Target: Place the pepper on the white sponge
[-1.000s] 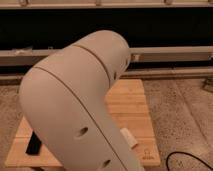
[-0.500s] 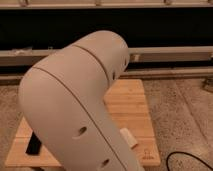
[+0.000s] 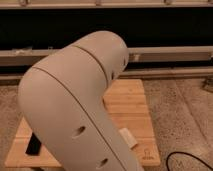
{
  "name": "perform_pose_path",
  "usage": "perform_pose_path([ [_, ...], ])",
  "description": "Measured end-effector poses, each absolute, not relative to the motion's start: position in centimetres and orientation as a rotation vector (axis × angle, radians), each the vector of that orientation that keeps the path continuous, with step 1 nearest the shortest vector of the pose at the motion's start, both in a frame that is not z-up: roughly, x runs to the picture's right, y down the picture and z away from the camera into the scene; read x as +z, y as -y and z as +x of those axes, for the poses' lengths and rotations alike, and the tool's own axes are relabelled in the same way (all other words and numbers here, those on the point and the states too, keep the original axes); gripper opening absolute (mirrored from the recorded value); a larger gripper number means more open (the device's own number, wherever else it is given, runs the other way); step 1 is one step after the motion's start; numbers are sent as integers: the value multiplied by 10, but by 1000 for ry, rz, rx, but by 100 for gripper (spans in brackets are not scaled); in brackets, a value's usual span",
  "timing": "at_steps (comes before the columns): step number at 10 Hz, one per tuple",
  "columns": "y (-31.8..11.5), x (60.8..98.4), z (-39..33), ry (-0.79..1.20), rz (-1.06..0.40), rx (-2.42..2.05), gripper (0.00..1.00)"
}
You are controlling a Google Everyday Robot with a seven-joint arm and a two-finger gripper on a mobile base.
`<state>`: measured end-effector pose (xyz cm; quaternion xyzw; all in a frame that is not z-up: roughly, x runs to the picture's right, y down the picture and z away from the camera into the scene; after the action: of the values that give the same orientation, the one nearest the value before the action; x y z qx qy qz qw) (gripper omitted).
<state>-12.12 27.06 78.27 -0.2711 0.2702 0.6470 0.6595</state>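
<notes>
Bent beige arm (image 3: pixel 75 110) filling foreground, gripper out of view

A dark panel (image 3: pixel 150 27) is seen right across the back, closed at the top by a pale strip (image 3: pixel 100 4). Lower down, a long grey rail (image 3: pixel 170 54) is run from side to side. A speckled stone-like floor (image 3: pixel 180 115) is spread in front, lit warm and dim. A light wooden table top is raised above it. A black cable (image 3: pixel 192 159) is curled on the floor by the table's right corner. The gripper is hidden behind the arm (image 3: pixel 75 110), so nothing can be placed against it.
</notes>
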Motion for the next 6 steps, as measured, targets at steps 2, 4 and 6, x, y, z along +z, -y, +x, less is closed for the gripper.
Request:
perform_pose_path([
  [2, -263, 781, -117, -609, -630, 1472, 4],
  [4, -254, 778, -120, -599, -638, 1468, 0],
  [6, -246, 776, -119, -593, -637, 1468, 0],
])
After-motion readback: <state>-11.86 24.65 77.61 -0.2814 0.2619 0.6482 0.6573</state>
